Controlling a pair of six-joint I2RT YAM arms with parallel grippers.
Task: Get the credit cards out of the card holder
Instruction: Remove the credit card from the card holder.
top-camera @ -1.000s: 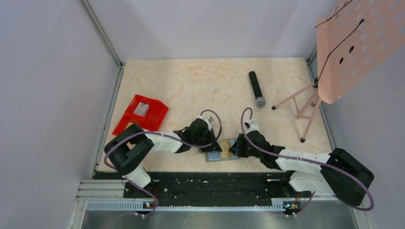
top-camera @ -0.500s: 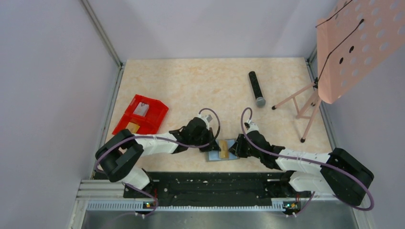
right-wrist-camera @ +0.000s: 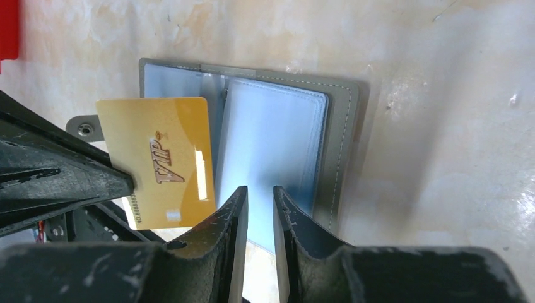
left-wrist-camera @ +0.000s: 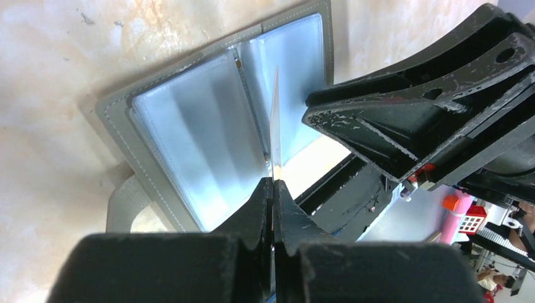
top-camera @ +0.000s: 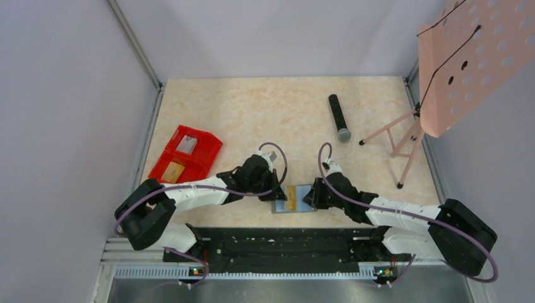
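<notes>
The grey card holder point(top-camera: 304, 205) lies open near the table's front edge, its pale blue panels point(right-wrist-camera: 277, 139) facing up. My left gripper point(top-camera: 281, 192) is shut on the left edge of a gold credit card point(right-wrist-camera: 164, 158) marked VIP. The whole card shows, held just above the holder's left panel. In the left wrist view the card point(left-wrist-camera: 276, 120) is edge-on between the closed left gripper point(left-wrist-camera: 272, 181), above the holder point(left-wrist-camera: 189, 139). My right gripper point(right-wrist-camera: 260, 189) sits over the holder's right panel, its jaws a narrow gap apart with nothing between them.
A red two-compartment bin point(top-camera: 200, 140) lies at the left with a gold card point(top-camera: 173, 170) in its near compartment. A black microphone point(top-camera: 339, 117) lies at the back. A pink music stand point(top-camera: 464, 57) stands at the right, its legs point(top-camera: 404, 142) on the table.
The left arm's elbow has swung left, uncovering the bin's near compartment. The gold card has shifted a little to the left in the left gripper. The right arm has stayed put.
</notes>
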